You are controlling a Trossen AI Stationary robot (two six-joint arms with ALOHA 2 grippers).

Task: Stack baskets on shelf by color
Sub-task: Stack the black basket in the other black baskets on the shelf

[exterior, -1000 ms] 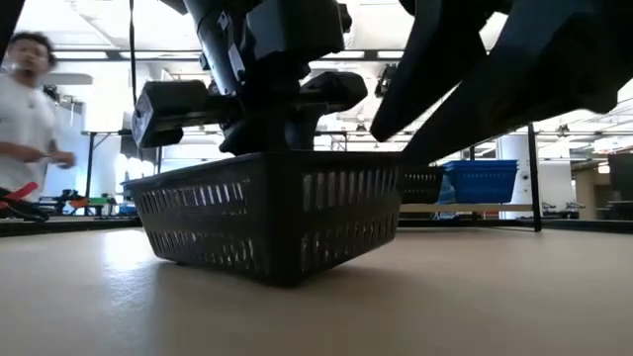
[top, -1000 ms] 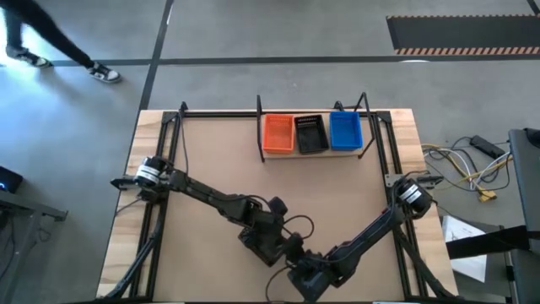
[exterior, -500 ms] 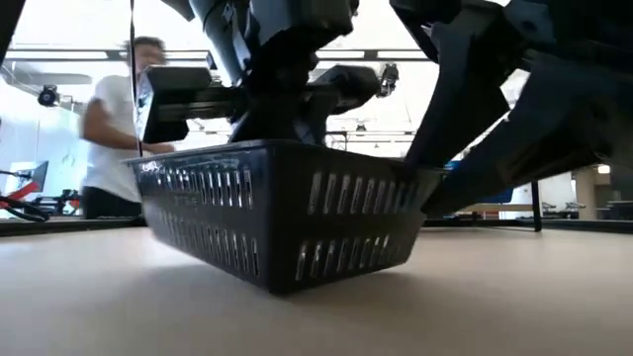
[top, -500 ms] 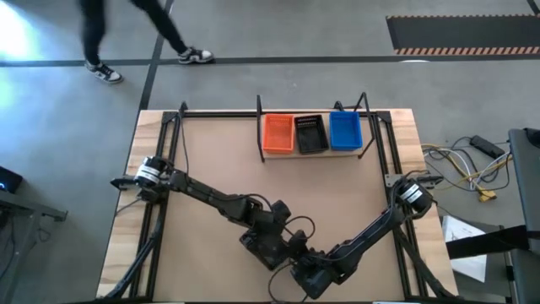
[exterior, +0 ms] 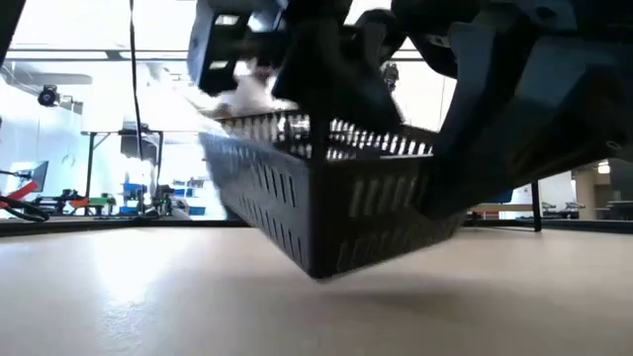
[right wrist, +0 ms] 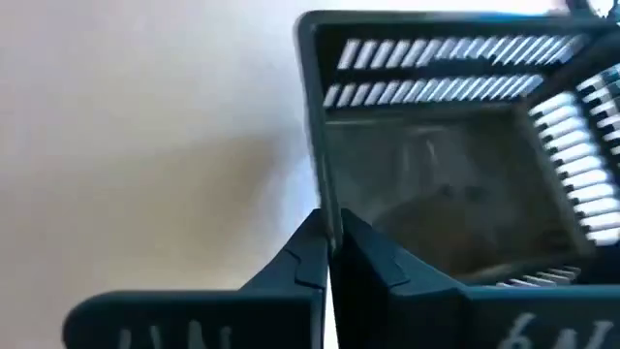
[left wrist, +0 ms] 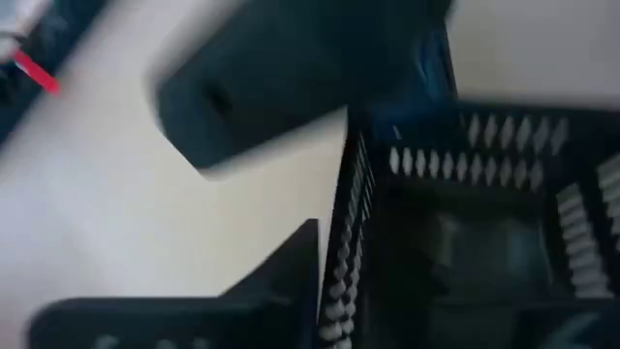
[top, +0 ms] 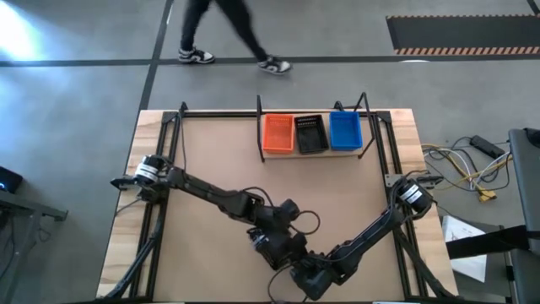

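Observation:
A black perforated basket (top: 274,247) hangs tilted just over the table near its near edge, and also fills the low view (exterior: 326,213). My left gripper (top: 283,228) reaches it from the far left and my right gripper (top: 305,263) from the near right; the right one is shut on its rim, the left one is opening. The shelf (top: 260,127) stands at the far edge. On its board an orange basket (top: 278,133), a second black basket (top: 310,133) and a blue basket (top: 345,130) rest side by side on their bottoms. My left gripper has one finger (left wrist: 291,276) on the outside of a side wall's rim (left wrist: 347,223); the inner finger is lost in the dark of the basket. It slants down from the far left. The basket hangs tilted. My right gripper pinches another wall's rim (right wrist: 327,199) near a corner, one finger (right wrist: 300,257) outside and one inside the basket. It slants down from the near right. The basket's lowest corner (exterior: 321,272) hangs barely above the tabletop.
Bare tabletop (top: 211,160) lies between the held basket and the shelf. Black rails (top: 173,135) run along the table's sides. A person (top: 228,34) walks across the floor beyond the far edge. Cables (top: 472,169) lie on the floor to the right.
My right gripper has come down and shut on the basket's rim. My left gripper has risen and tipped. The basket, which stood on the table, has tilted and lifted off it, shifting a little to the right. The person has walked from left to right.

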